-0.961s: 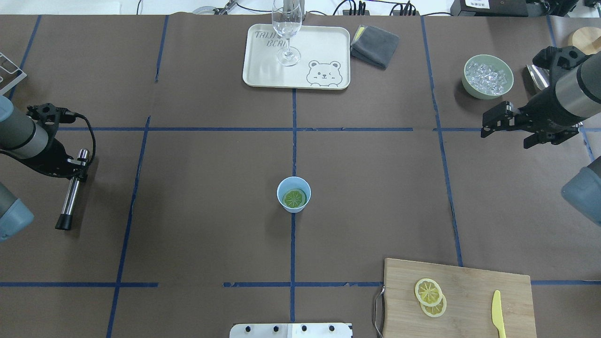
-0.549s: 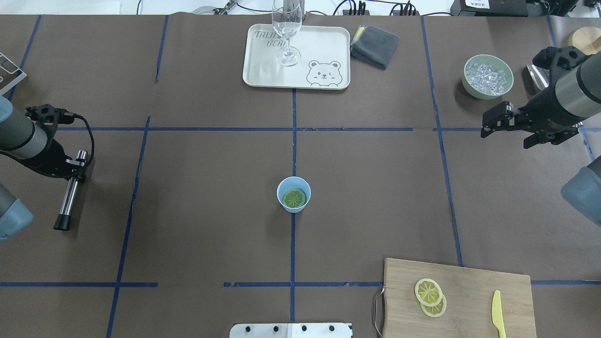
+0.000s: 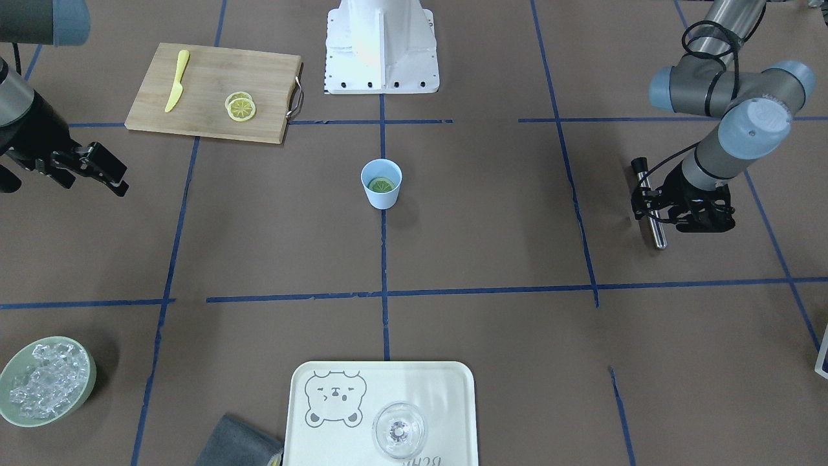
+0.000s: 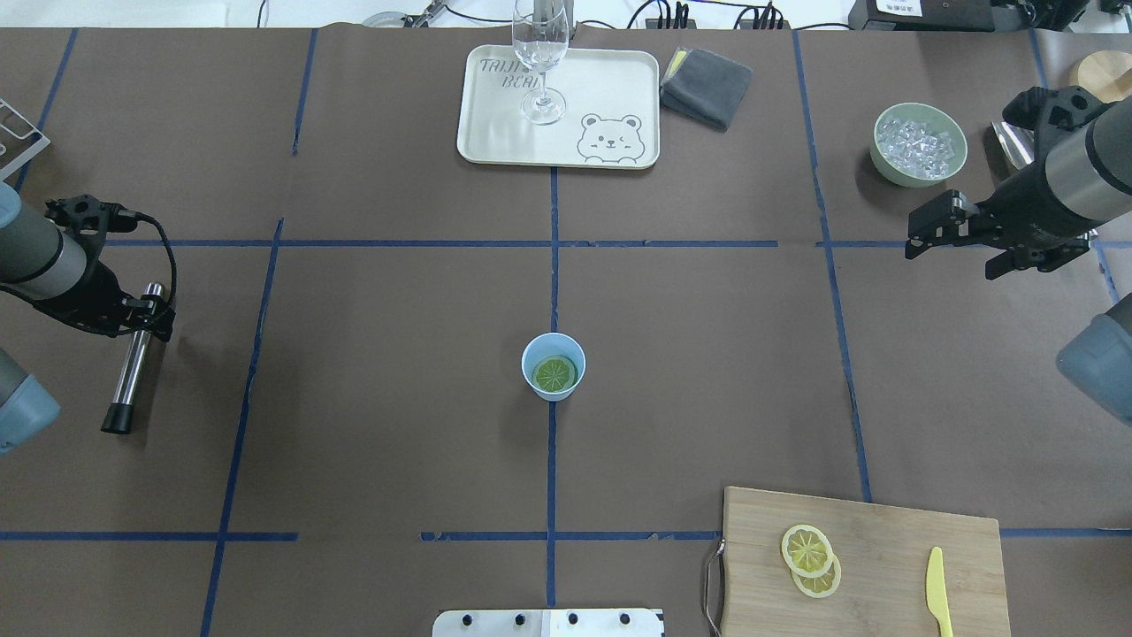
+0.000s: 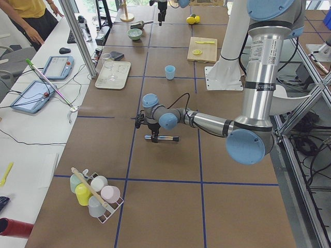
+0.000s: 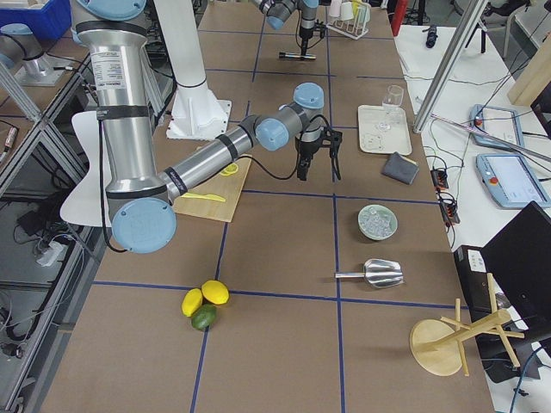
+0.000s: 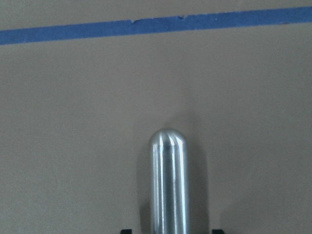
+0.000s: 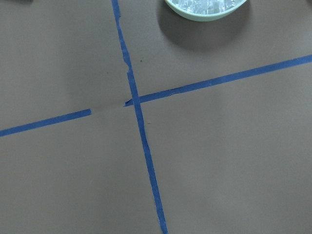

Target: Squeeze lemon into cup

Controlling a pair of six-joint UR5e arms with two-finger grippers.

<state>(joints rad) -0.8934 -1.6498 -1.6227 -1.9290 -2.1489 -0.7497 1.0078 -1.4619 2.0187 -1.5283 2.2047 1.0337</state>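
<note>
Steel rod (image 4: 134, 356) lying on the table.

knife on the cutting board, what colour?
Yellow. The knife shows best in the overhead exterior view, lying on the wooden board.

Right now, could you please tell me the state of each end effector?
Left end effector: around the metal muddler lying on the table; the gripper is opening to release it.
Right end effector: open, holding nothing.

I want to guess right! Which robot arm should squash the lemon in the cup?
Probably the left. Its end effector is at the metal rod, while the right end effector is empty. A lemon slice lies in the cup.
</note>
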